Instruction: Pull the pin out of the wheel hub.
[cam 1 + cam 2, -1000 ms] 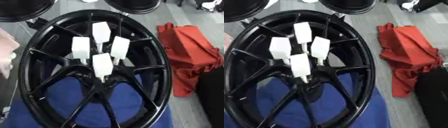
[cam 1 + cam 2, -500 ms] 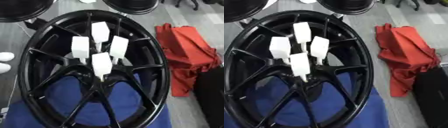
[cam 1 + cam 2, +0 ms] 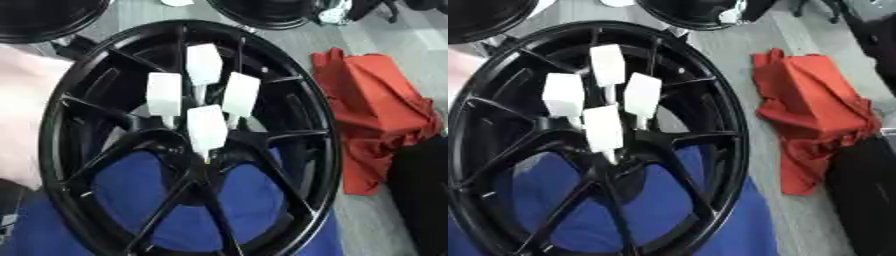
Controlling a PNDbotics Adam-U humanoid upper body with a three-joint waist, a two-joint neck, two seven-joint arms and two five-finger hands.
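A large black spoked wheel point(image 3: 324, 150) lies flat and fills most of both views. Several white pins with flat rectangular heads stand up out of its hub point(image 3: 194, 161). One pin point(image 3: 204, 64) is farthest back, two stand side by side at left point(image 3: 164, 93) and right point(image 3: 241, 94), and the nearest point(image 3: 206, 127) has its thin tip in the hub. Nothing touches the pins. Part of my right hand shows at the top edge of both views.
A blue cloth point(image 3: 131, 190) lies under the wheel. A crumpled red cloth point(image 3: 372, 115) sits on the grey floor to the right, with a dark object point(image 3: 424, 200) below it. Two more black wheels point(image 3: 271, 7) point(image 3: 44, 17) lie at the far edge. A blurred pale pink shape point(image 3: 22, 115) covers the left edge.
The whole picture has shifted and tilted slightly, so the camera has moved. A pale pink shape now covers the left edge. The pins stand as before.
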